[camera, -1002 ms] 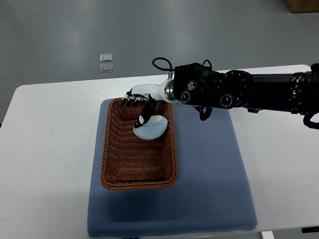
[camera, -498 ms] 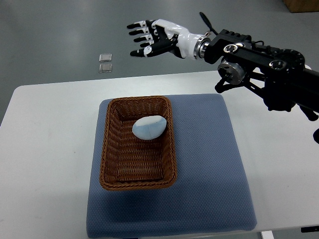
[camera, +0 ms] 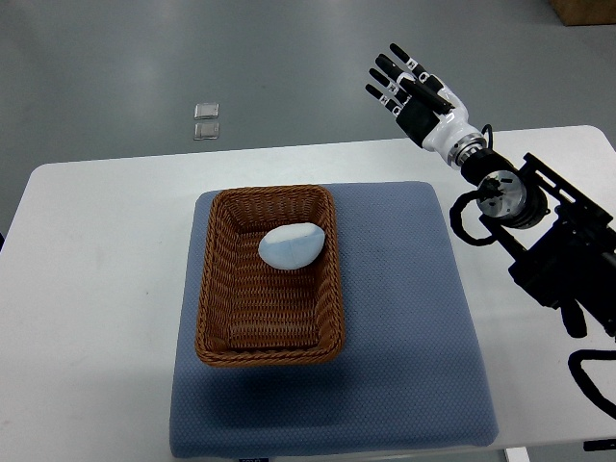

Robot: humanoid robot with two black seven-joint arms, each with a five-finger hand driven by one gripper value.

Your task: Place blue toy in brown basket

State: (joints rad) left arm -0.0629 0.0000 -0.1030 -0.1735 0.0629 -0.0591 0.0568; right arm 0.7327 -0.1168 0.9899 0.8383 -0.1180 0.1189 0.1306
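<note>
With the pale blue oval toy point(camera: 291, 245) lying inside the brown woven wicker basket point(camera: 217, 318) near its far edge, the empty, spread-fingered right hand point(camera: 416, 91) should simply retreat clear.

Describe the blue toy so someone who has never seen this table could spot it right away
On the white table lies a blue-grey mat, and on the mat's left half sits a brown wicker basket. The blue toy lies inside it, at the far right end: a smooth, pale blue oval, the only thing in the basket.
</note>
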